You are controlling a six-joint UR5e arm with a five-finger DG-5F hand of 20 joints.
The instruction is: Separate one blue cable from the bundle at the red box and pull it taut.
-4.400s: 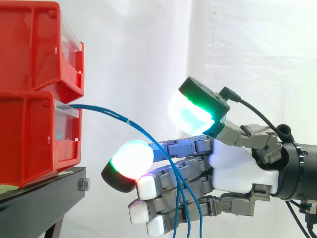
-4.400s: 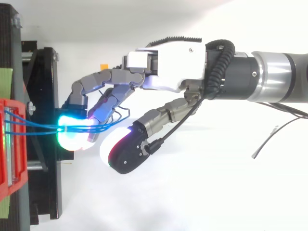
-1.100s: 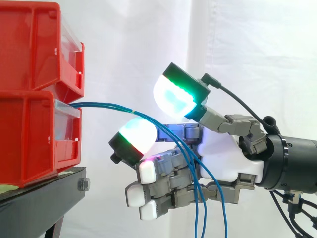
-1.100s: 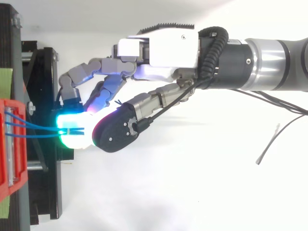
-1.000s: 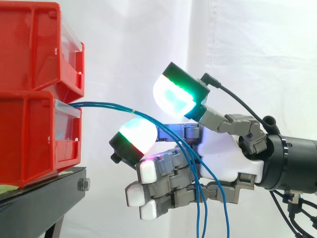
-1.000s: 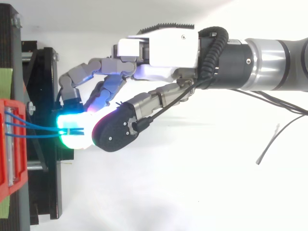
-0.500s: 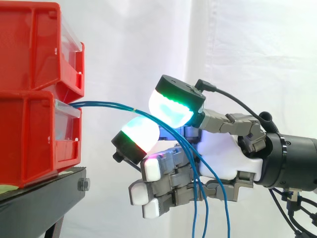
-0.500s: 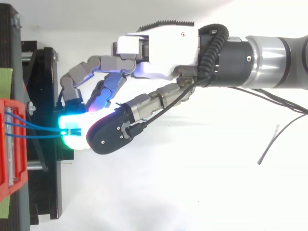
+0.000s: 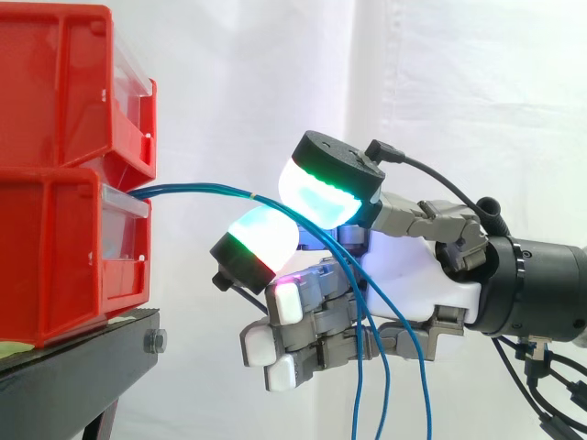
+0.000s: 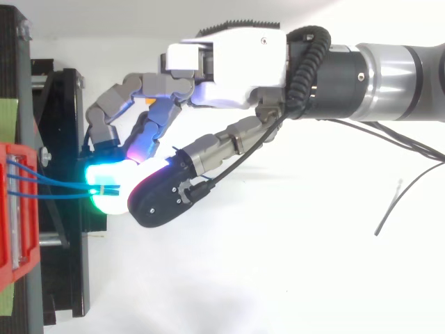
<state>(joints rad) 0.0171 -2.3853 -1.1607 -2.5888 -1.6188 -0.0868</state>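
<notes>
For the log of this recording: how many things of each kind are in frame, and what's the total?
red bins: 2
blue cables: 3
black stand: 1
hand: 1
Total: 7

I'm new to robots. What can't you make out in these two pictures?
- How many blue cables the hand pinches: side view, the cables overlap one another; top view, the thumb's black back covers the spot.
- Where the cables end: side view, the bottom edge cuts them off.
- How they are fixed in the red bin: side view, its wall hides that; top view, the left edge cuts it.
</notes>
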